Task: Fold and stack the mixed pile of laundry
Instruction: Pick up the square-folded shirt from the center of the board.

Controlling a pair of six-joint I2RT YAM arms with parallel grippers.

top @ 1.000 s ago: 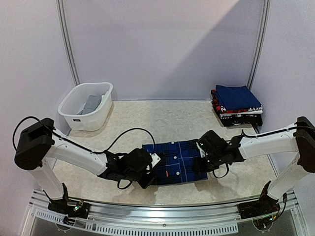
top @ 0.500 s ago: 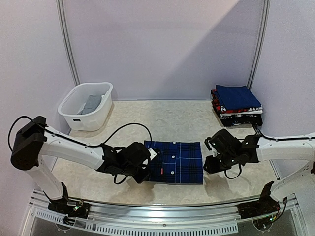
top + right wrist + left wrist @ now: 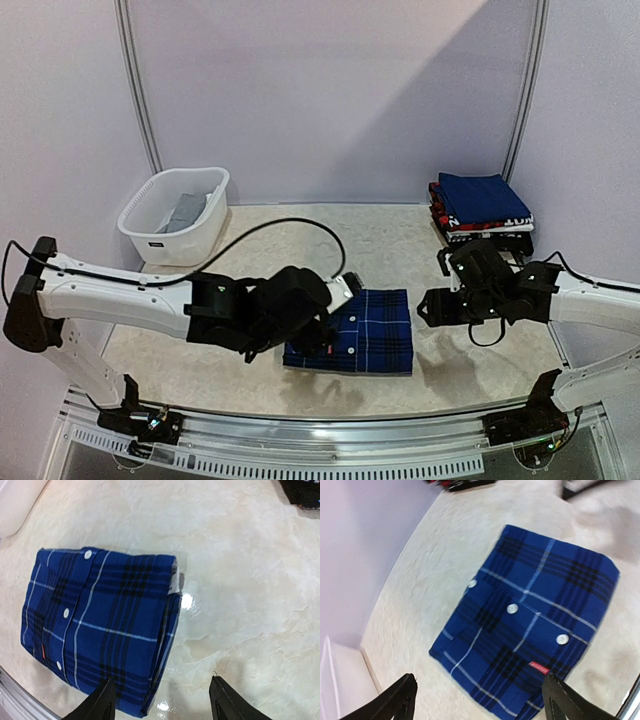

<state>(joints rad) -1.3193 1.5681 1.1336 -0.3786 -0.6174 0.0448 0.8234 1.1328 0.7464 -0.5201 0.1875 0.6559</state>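
Note:
A dark blue plaid shirt point(image 3: 368, 331) with thin light lines lies folded into a flat rectangle on the table, near the front middle; white buttons and a small red tag show on it point(image 3: 540, 610). My left gripper point(image 3: 333, 318) hovers above the shirt's left part, open, with nothing between its fingers point(image 3: 478, 684). My right gripper point(image 3: 430, 306) hangs just right of the shirt's folded edge point(image 3: 120, 630), open and empty point(image 3: 161, 682). A grey garment point(image 3: 185, 212) lies in the white basket point(image 3: 150, 240).
The white slotted basket stands at the back left. A stack of folded clothes point(image 3: 481, 214), dark blue on top, sits at the back right by the wall; its edge shows in the right wrist view point(image 3: 305, 492). The table's front rail point(image 3: 330, 452) runs below.
Both grippers have opened and let go of the plaid shirt, which still lies as a folded rectangle. The left arm rose over it; the right arm drew back to the right.

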